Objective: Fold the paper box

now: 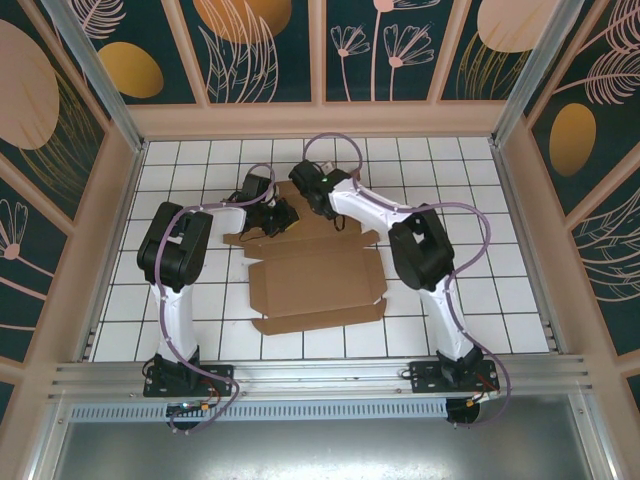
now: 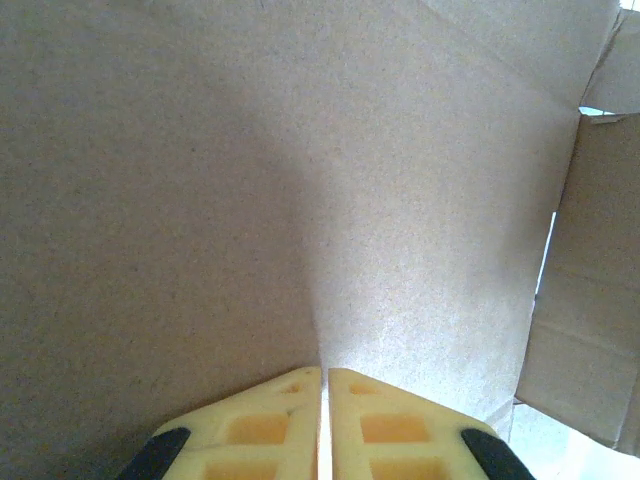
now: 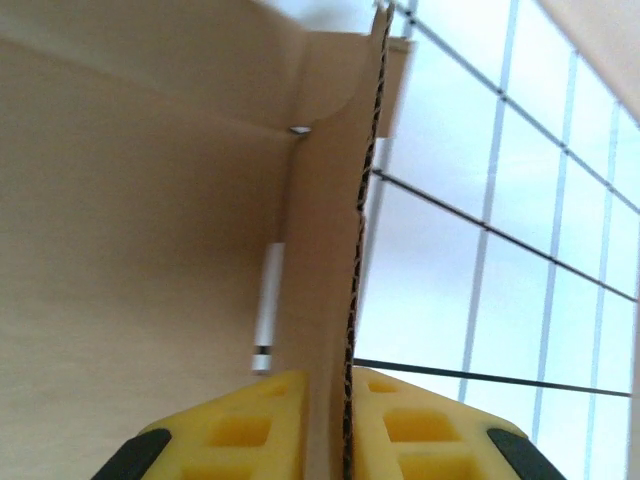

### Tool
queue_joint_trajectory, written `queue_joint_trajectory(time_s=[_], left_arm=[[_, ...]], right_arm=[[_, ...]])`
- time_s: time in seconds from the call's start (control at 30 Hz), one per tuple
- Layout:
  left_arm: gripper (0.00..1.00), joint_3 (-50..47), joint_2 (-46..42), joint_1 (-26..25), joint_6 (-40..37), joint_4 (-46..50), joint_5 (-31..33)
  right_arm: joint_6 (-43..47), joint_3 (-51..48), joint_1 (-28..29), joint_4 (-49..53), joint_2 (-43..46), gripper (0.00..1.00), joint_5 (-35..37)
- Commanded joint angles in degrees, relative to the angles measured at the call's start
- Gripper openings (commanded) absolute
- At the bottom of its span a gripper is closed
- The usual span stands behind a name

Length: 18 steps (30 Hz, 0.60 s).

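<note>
The paper box (image 1: 315, 285) is a brown cardboard blank that lies partly folded on the white tiles in the middle of the top view. Its far panel lies flat between the two arms. My left gripper (image 1: 283, 216) is at the far left part of the box. In the left wrist view this gripper (image 2: 325, 372) is shut, its yellow fingertips pressed against a plain cardboard face (image 2: 300, 180). My right gripper (image 1: 305, 185) is at the far edge of the box. In the right wrist view it (image 3: 330, 375) is shut on an upright flap (image 3: 330, 250), whose corrugated edge runs between the fingers.
The white tiled floor (image 1: 500, 290) is bounded by dark floral walls in tan frames on the left, right and far sides. A metal rail (image 1: 320, 375) carrying both arm bases runs along the near edge. Purple cables (image 1: 470, 215) loop beside each arm. Open tiles lie to the right of the box.
</note>
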State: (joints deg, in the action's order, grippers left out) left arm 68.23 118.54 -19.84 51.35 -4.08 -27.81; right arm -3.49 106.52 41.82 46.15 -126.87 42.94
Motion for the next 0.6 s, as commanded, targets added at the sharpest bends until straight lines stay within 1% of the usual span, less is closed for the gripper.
queue_joint_trajectory(time_s=[0.0,0.13,0.27,0.43,0.47,0.5,0.57], left_arm=[[0.11,0.15,0.81,-0.38,-0.73,4.25,2.37],[0.11,-0.01,0.97,-0.38,-0.54,3.93,2.05],[0.11,-0.45,1.21,-0.38,0.06,2.94,1.12],[0.11,-0.64,1.08,-0.4,0.08,2.84,1.09],[0.11,-0.64,0.96,-0.39,0.04,2.87,1.11],[0.12,-0.47,0.83,-0.38,-0.15,3.08,1.18],[0.12,-0.08,0.16,-0.38,-1.0,3.83,1.77]], right_arm=[[2.65,-3.37,-0.93,-1.7,1.79,0.17,6.55],[5.33,-6.11,-1.31,-4.11,-1.88,0.17,12.65],[5.85,-6.34,-1.49,-6.59,-4.98,0.16,11.15],[6.82,-5.93,-1.96,-8.88,-6.2,0.16,10.59],[6.76,-5.94,-2.31,-8.89,-5.99,0.18,10.59],[6.09,-5.98,-2.73,-8.73,-5.32,0.22,10.5],[4.12,-7.59,-4.09,-9.67,-1.55,0.33,7.66]])
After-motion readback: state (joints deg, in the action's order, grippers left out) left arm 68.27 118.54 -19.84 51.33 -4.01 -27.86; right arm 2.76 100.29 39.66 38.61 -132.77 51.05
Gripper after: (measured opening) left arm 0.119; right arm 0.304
